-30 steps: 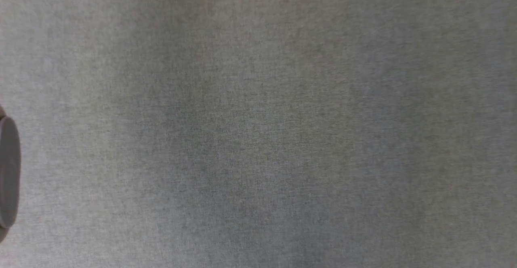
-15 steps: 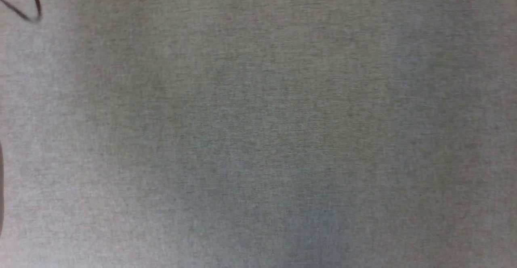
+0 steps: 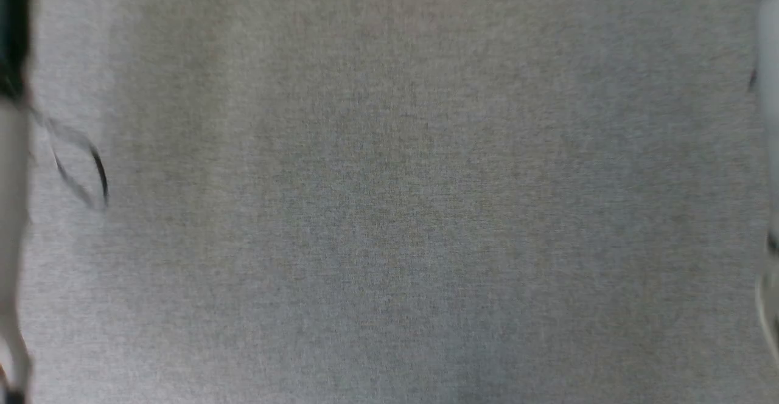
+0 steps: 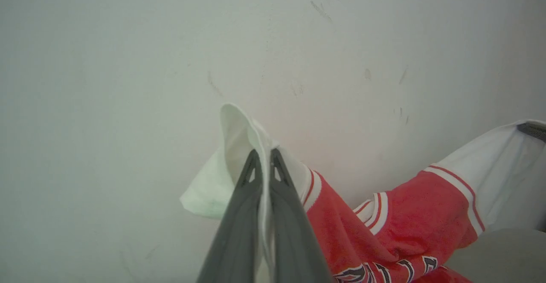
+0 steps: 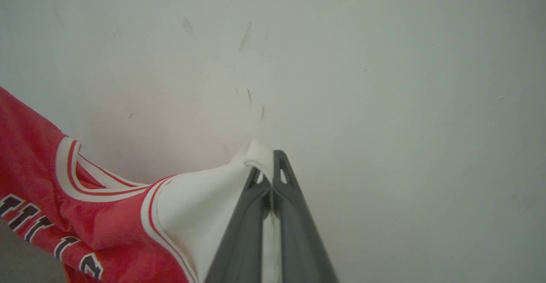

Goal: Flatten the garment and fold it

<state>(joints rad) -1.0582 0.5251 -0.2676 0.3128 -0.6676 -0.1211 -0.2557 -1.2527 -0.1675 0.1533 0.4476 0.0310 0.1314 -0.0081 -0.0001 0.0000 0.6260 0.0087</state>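
Grey, finely woven floor-like surface [image 3: 389,209] is seen across the blurred head view, with a thin dark loop [image 3: 100,176] in front of it near the left edge. A smeared black-and-pale shape [image 3: 12,87] is seen at that same edge and a pale blurred shape [image 3: 768,57] at the right edge; neither can be made out. In both wrist views the background is formed by a pale scuffed surface [image 4: 128,61] [image 5: 405,82] marked with short dark streaks. The red basketball-style shirt with white short sleeves [image 4: 409,206] [image 5: 38,180] is held up between the two arms and is seen sagging in front of that pale surface; whether it touches it cannot be told. The left tool [image 4: 264,155] is pressed nearly closed, with the fabric of one white sleeve [image 4: 232,146] pinched between its dark grey fingers and a fold of it standing up past the fingertips. The right tool [image 5: 268,163] is likewise drawn narrow, and the edge of the other white sleeve [image 5: 200,197] is clamped between its fingers, a small fold showing just above the tips. From each sleeve the cloth is drawn down and inward to the red body, where red-and-white striped trim [image 4: 375,210] [image 5: 68,176] is seen at the shoulder seams and collar. Black lettering outlined in white [image 4: 384,270] [image 5: 25,219] is seen crumpled along the lower folds of the shirt and is only partly visible.
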